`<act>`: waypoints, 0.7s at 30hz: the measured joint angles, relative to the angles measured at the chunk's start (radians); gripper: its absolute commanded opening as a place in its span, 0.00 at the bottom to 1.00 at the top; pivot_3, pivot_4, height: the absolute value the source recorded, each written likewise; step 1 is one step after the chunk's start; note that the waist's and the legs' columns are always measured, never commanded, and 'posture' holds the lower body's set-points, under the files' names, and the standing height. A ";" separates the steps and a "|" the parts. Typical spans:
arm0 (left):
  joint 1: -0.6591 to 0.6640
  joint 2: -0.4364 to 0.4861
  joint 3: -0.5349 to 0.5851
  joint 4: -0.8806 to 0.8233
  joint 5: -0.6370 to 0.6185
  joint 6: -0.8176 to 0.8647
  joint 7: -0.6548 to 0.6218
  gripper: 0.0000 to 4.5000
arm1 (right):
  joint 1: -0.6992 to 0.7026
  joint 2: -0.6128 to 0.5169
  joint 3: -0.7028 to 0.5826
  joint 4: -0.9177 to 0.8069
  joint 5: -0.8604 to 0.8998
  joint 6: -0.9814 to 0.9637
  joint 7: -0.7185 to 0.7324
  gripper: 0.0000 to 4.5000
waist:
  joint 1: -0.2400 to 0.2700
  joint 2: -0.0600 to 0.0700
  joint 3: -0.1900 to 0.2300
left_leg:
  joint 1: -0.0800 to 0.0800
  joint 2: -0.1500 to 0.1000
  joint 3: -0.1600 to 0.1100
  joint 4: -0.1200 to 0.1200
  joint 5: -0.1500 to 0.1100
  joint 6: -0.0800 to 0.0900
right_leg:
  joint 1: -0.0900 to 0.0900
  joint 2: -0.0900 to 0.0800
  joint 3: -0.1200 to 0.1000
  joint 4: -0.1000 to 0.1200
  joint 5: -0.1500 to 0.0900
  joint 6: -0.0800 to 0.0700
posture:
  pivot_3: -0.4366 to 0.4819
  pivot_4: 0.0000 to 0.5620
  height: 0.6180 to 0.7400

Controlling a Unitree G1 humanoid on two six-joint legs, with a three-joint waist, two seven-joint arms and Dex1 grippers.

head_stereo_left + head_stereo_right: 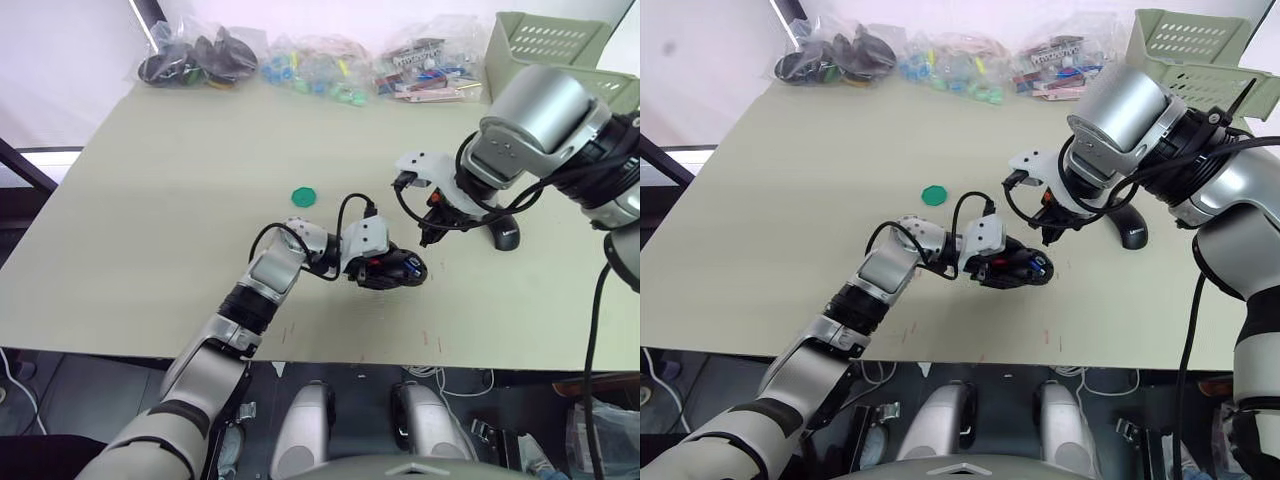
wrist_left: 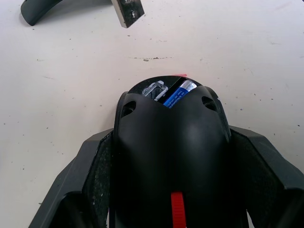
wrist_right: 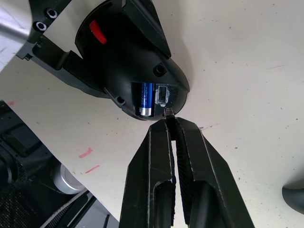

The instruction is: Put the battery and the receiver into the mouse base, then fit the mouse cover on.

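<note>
Left fingers [image 2: 95, 175] clamp the base [image 2: 171, 156] (battery [image 3: 146, 97] inside); right fingers [image 3: 161, 156], nearly shut, hover clear of it.

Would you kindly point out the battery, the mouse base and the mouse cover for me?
battery [image 3: 146, 97], right wrist view, blue body.
mouse base [image 2: 171, 152], left wrist view, black top above the red wheel.
mouse cover [image 1: 503, 236], left eye view, glossy curved back.
</note>
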 measured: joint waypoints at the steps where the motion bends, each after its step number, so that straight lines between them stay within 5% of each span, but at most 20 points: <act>1: 0.000 0.000 0.000 0.001 0.000 -0.001 0.000 0.66 | 0.000 0.000 0.000 0.000 0.000 0.000 -0.002 0.00 | 0.000 0.000 0.000 | 0.000 0.000 0.000 0.000 0.000 0.000 | 0.000 0.000 0.000 0.000 0.000 0.000 | 0.48 0.27 1.00; 21: 0.000 0.007 0.000 -0.001 0.000 0.010 -0.002 0.66 | 0.126 0.054 -0.077 -0.015 0.010 0.000 -0.113 0.00 | -0.001 0.000 0.000 | 0.000 0.000 0.000 0.009 0.000 0.000 | 0.000 0.000 0.000 0.010 0.000 0.000 | 0.48 0.27 1.00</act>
